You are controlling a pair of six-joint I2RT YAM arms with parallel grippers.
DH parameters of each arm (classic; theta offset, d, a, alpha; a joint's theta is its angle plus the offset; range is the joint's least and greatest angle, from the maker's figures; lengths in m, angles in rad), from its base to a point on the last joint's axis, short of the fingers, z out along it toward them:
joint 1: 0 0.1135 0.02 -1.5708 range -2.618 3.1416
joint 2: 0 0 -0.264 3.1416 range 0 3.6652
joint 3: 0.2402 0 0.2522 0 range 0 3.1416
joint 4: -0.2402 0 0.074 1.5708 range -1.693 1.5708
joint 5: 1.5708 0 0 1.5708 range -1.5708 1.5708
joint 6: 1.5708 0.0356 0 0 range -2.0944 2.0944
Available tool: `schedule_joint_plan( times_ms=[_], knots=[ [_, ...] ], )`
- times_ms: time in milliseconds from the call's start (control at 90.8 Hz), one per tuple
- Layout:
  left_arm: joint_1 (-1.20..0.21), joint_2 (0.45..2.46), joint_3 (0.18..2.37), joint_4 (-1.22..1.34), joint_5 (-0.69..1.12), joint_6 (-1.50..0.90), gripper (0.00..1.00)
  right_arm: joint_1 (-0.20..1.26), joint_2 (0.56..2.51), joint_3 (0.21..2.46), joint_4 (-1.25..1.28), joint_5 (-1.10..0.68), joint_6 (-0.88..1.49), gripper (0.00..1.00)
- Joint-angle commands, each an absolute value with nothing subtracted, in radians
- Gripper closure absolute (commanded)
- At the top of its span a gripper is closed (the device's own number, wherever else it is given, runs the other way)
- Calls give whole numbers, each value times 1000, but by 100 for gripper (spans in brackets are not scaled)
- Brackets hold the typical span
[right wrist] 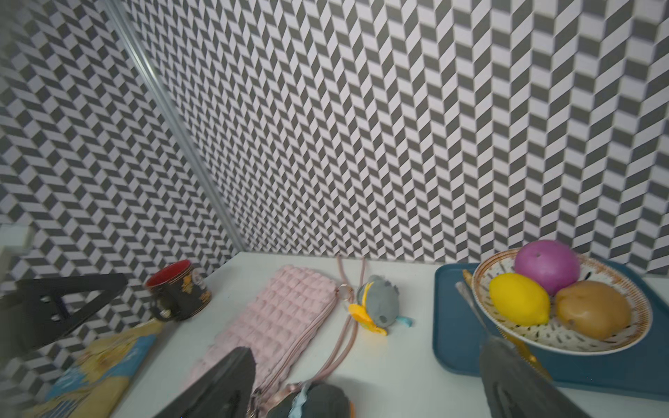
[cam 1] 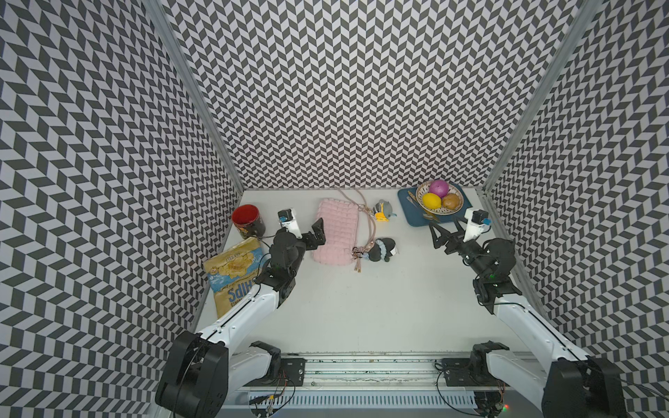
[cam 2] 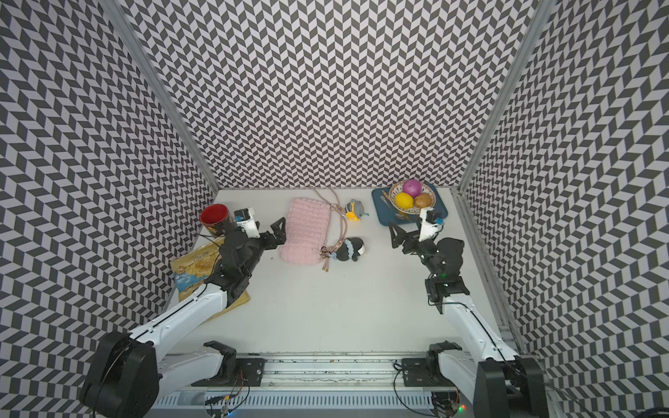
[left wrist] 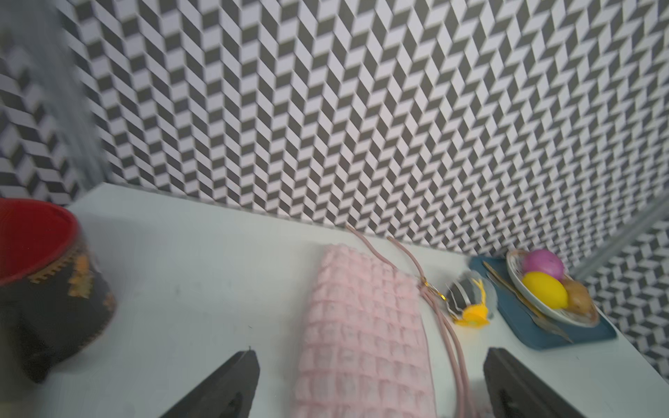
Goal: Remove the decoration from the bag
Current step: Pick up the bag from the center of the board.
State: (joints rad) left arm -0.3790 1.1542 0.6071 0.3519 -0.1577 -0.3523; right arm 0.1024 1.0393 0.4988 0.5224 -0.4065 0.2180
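Chips packet [cam 1: 231,275] at far L, partly under L arm [cam 1: 246,307]. Mug [cam 1: 248,220], red inside, upright just behind it. L gripper [cam 1: 320,233] next: claw spread wide, nothing pinched, at bag's L edge; in wrist view, bag between both fingers [left wrist: 231,383]; can't tell if touching. Bag [cam 1: 336,231] flat on table [cam 1: 362,307], mid-back, long side running front to back, cords [cam 1: 371,228] trailing along its R side & on toward back. Dark plush [cam 1: 383,249] at bag's near R corner, touching cord ends & gold clasp [cam 1: 356,251]. Grey-yellow plush [cam 1: 383,210] just R of cords, further back; can't tell if clipped on. Blue tray [cam 1: 411,213] at back R w/ bowl [cam 1: 421,191] on it, purple, yellow & brown fruit [cam 1: 432,201] inside. R gripper [cam 1: 446,225] by tray's near edge: claw spread wide, empty, well apart from bag.
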Motion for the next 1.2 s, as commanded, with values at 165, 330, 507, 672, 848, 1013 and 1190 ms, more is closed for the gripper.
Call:
schedule_joint_plan(
  times_ms=[165, 330, 507, 672, 848, 1013, 1190],
  knots=[
    [-502, 1393, 815, 169, -77, -313, 0, 270, 1112, 520, 447, -415, 249, 0],
    [-559, 1611, 970, 122, -134, -304, 0, 342, 1192, 510, 519, -387, 285, 0],
    [-580, 1827, 1142, 40, -193, -278, 0, 375, 1262, 536, 520, -382, 288, 0],
    [-594, 1980, 1273, -37, -256, -252, 2, 375, 1281, 553, 489, -361, 273, 0],
    [-600, 2087, 1365, -93, -328, -232, 10, 376, 1290, 570, 454, -347, 249, 0],
    [-609, 2159, 1403, -130, -344, -215, 21, 374, 1297, 573, 447, -347, 241, 0],
    [-607, 2182, 1409, -154, -365, -192, 49, 373, 1306, 580, 441, -367, 237, 0]
  ],
)
